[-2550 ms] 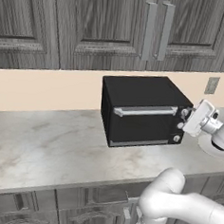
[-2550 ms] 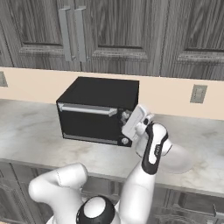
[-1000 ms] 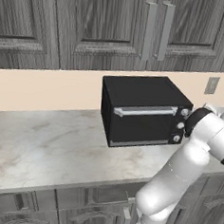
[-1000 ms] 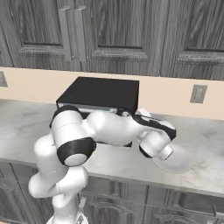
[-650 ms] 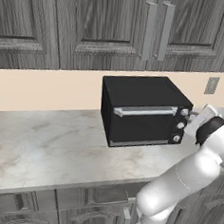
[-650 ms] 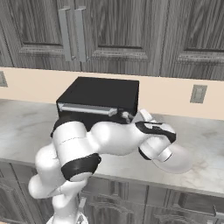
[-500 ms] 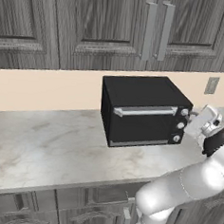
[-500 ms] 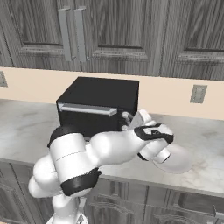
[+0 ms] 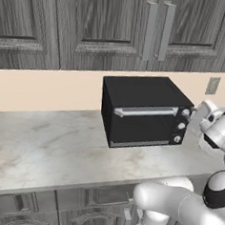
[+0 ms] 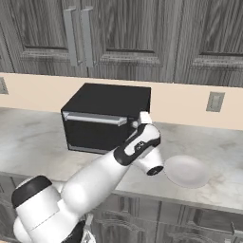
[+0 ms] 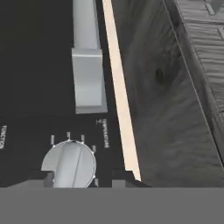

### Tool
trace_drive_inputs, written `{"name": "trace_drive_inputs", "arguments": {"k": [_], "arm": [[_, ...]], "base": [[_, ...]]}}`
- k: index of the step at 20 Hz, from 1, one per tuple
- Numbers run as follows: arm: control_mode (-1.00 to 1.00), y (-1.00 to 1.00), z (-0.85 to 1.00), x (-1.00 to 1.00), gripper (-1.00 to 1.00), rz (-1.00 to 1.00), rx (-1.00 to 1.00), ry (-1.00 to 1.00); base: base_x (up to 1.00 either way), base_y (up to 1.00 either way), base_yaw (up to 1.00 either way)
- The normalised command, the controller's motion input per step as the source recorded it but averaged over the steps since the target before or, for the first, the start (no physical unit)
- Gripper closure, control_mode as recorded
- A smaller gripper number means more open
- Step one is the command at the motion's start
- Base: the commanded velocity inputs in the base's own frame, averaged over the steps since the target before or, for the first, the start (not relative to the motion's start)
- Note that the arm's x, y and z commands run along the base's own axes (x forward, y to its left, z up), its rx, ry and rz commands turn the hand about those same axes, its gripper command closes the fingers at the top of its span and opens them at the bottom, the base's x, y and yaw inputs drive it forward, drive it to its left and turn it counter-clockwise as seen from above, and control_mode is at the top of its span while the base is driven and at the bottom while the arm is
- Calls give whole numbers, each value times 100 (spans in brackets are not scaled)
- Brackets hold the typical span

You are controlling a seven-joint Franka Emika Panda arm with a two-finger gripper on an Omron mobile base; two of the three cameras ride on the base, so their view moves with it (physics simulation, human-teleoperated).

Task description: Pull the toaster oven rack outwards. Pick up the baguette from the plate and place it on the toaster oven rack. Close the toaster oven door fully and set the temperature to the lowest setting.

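The black toaster oven stands on the counter with its door closed, the silver handle along the door's top edge. The rack and the baguette are hidden. The white plate lies bare to the right of the oven. My gripper is at the top knob, marked temperature. Its dark fingertips stand apart on either side of the knob, open, and the right one is clear of it.
Two more knobs sit below the top one. Dark wood cabinets hang above, and a wall outlet is on the backsplash. The marble counter stretches left of the oven. My arm crosses the oven's right front.
The jaws were shut on the top knob and have now parted around it. The arm's elbow has swung while the hand stays at the knob column.
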Motion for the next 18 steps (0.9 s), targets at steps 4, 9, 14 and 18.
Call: {"name": "trace_drive_inputs", "arguments": {"k": [4, 9, 14, 18], "arm": [[-100, 38, 77, 2, 100, -50, -10, 0], [-100, 7, 73, -4, 100, -41, -5, -1], [-100, -19, 86, -26, 100, -22, -2, -10], [-100, -24, 92, -22, 100, -7, -2, -14]], "base": [[0, 0, 0], [0, 0, 0], [0, 0, 0], [0, 0, 0]]}}
